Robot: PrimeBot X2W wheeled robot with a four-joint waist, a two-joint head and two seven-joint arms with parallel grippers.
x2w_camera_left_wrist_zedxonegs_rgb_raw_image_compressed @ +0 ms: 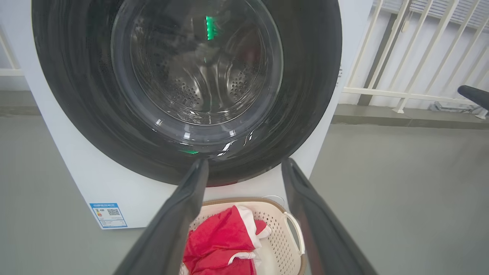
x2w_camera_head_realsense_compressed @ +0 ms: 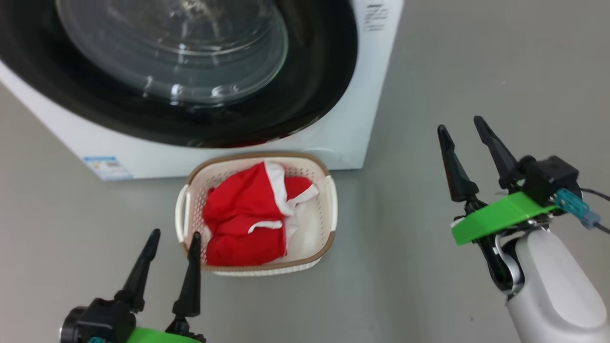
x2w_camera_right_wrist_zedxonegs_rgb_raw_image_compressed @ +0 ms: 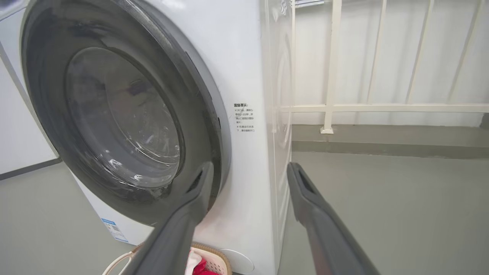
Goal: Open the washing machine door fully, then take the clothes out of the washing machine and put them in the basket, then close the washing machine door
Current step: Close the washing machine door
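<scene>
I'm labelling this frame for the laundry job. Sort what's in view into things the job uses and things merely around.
Belongs to the job:
- washing machine
- washing machine door
- clothes, lying in the basket
- left gripper and right gripper, both open and empty

Just around:
- white railing
- blue label
- grey floor

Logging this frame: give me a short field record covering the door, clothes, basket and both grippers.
door: washing machine door looks shut against the washing machine front
clothes: red clothes lying in the basket
basket position: on the floor, just in front of the machine
left gripper: open, empty, by the basket's near left corner
right gripper: open, empty, off to the basket's right
</scene>
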